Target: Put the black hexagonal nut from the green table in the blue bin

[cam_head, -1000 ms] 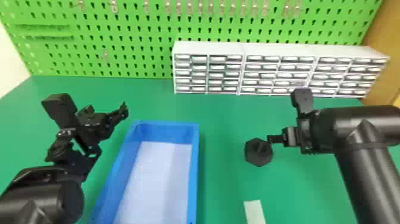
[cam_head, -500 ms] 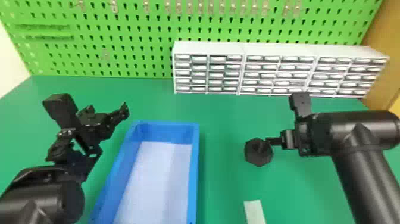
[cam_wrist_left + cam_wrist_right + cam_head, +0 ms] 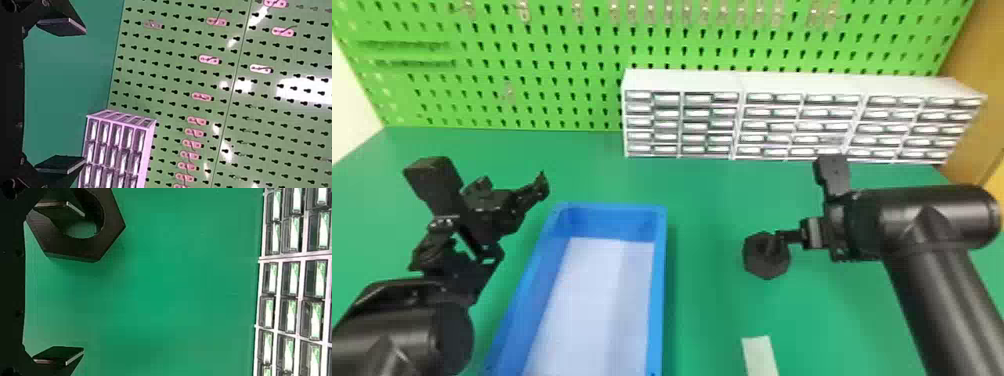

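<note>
And here we are at the green table, the surface (image 3: 712, 200) everything sits on, with the black hexagonal nut (image 3: 766, 270) lying flat on it, outside the bin, over on the robot's right! Its big round hole faces up. The blue rectangular bin (image 3: 657, 290), pale-bottomed, stands to the nut's left, well apart from it.

Right on top of the action, the right claw (image 3: 782, 238) comes in from the right side, its tip over the nut. The right wrist view gives us the close look: the claw (image 3: 84, 282) is spread wide, nothing pinched between its two flat black fingers. One finger overlaps the nut's hole; whether it dips inside or touches, I cannot tell. The other is off over bare green, well apart from the nut.

Across on the left, the left claw (image 3: 532, 192) hangs beyond the bin's left side, near its far corner. In the left wrist view that claw (image 3: 84, 95) is spread too, holding nothing.

Behind it all, a white cabinet bank of small drawers (image 3: 682, 80) stands along the back, against a bright green pegboard (image 3: 557, 50) dotted with metal hooks. And down at the near edge, a flat white strip (image 3: 759, 355) lies closer to the robot than the nut.
</note>
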Controlling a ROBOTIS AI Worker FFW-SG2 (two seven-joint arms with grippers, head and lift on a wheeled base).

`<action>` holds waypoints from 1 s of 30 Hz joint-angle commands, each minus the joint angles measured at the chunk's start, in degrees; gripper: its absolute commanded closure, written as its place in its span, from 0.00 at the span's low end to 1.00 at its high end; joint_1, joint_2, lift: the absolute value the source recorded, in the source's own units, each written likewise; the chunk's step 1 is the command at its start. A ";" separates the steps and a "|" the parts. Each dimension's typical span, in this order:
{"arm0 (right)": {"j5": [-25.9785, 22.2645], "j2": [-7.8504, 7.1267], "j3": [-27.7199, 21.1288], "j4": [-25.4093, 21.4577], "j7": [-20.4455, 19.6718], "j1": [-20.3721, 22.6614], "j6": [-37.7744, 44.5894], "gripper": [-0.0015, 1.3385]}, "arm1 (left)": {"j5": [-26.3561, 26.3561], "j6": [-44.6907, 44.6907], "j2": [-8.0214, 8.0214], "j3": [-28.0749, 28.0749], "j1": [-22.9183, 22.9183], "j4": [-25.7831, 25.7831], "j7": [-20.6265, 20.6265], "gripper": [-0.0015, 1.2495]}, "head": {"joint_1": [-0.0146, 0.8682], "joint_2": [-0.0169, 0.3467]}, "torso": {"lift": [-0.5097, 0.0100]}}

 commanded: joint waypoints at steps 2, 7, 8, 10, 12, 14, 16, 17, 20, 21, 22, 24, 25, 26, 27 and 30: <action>0.01 0.02 0.20 0.71 0.00 -0.01 -0.19 0.07 | 0.00 0.04 0.00 0.01 0.00 0.00 -0.01 0.10 | 0.77 0.14 | 0.79; 0.01 -0.07 0.38 1.06 0.00 -0.10 -0.28 0.07 | 0.00 0.13 0.00 0.10 0.00 0.00 -0.09 0.10 | 0.77 0.14 | 0.79; 0.10 -0.07 0.38 1.14 0.00 -0.10 -0.37 0.07 | 0.00 0.22 0.00 0.10 0.00 0.00 -0.09 0.10 | 0.77 0.14 | 0.79; 0.19 -0.07 0.46 1.14 0.00 -0.10 -0.37 0.07 | 0.00 0.22 0.00 0.10 0.00 0.00 -0.09 0.10 | 0.77 0.14 | 0.79; 0.19 -0.07 0.55 1.23 0.00 -0.10 -0.45 0.07 | 0.00 0.22 0.00 0.10 0.00 0.00 -0.09 0.10 | 0.77 0.14 | 0.79; 0.19 -0.15 0.64 1.41 0.00 -0.10 -0.63 0.07 | 0.00 0.22 0.00 0.10 0.00 0.00 -0.18 0.10 | 0.77 0.14 | 0.79; 0.19 -0.33 0.73 1.50 0.00 -0.01 -0.72 0.07 | 0.00 0.22 0.00 0.10 0.00 0.00 -0.18 0.10 | 0.77 0.14 | 0.79; 0.19 -0.42 0.90 1.58 0.00 -0.10 -0.98 0.07 | 0.00 0.22 0.00 0.10 0.00 0.00 -0.18 0.10 | 0.77 0.14 | 0.79; 0.19 -0.42 0.90 1.94 0.00 -0.10 -1.24 0.07 | 0.00 0.22 0.00 0.10 0.00 0.00 -0.18 0.10 | 0.77 0.14 | 0.79; 0.19 -0.42 0.90 2.02 0.00 -0.10 -1.33 0.07 | 0.00 0.22 0.00 0.10 -0.09 0.00 -0.18 0.10 | 0.77 0.14 | 0.79; 0.19 -0.42 0.99 2.11 0.00 -0.10 -1.42 0.07 | 0.00 0.22 0.00 0.10 -0.09 0.00 -0.18 0.10 | 0.77 0.14 | 0.79; 0.19 -0.59 1.17 2.29 0.00 -0.19 -1.77 0.07 | 0.00 0.22 0.00 0.10 -0.09 0.00 -0.18 0.10 | 0.77 0.14 | 0.79; 0.19 -0.59 1.26 2.46 0.00 -0.19 -1.95 0.07 | 0.00 0.22 0.00 0.10 -0.09 0.00 -0.18 0.10 | 0.77 0.14 | 0.79; 0.19 -0.59 1.26 2.55 0.00 -0.27 -2.21 0.07 | 0.00 0.22 0.00 0.10 -0.09 0.00 -0.18 0.10 | 0.77 0.14 | 0.79; 0.19 -0.59 1.26 2.73 0.00 -0.27 -2.39 0.07 | 0.00 0.22 0.00 0.10 -0.09 0.00 -0.18 0.10 | 0.77 0.14 | 0.79; 0.01 -0.50 1.34 3.43 0.09 -0.19 -3.35 0.07 | 0.00 0.22 0.00 0.01 -0.09 0.00 -0.27 0.10 | 0.77 0.14 | 0.79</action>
